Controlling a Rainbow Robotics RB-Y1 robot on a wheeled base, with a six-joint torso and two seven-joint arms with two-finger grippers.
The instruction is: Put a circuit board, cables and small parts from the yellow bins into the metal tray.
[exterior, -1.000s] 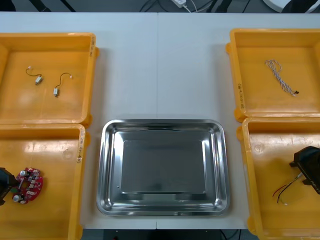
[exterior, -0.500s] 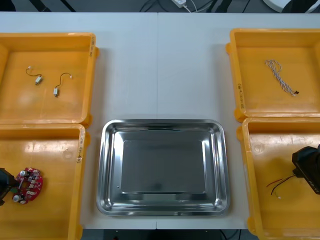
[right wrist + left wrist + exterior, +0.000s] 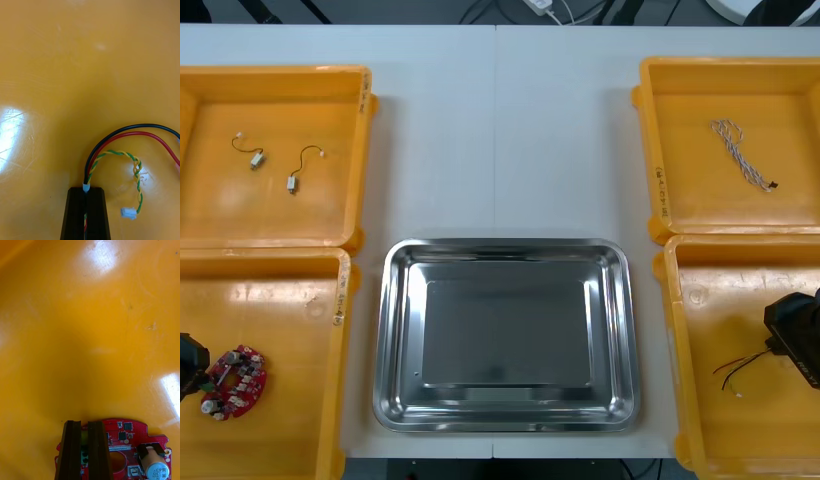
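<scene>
At the near left yellow bin [image 3: 280,325]: your left gripper [image 3: 83,423] pinches the circuit board [image 3: 123,444] by its edge, fingers nearly together. Near right yellow bin [image 3: 720,300]: right gripper [image 3: 86,189] closed on the cable bundle [image 3: 123,137], black, red, yellow-green. Step: grasping. Next, lift both across to the bare metal tray [image 3: 505,243]. Capacitor print reads 330.

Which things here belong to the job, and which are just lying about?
Job: metal tray, yellow bins, circuit board in left gripper, red and black cable in right gripper, twisted cable, small metal parts.
Lying about: white plug beyond the table.
</scene>
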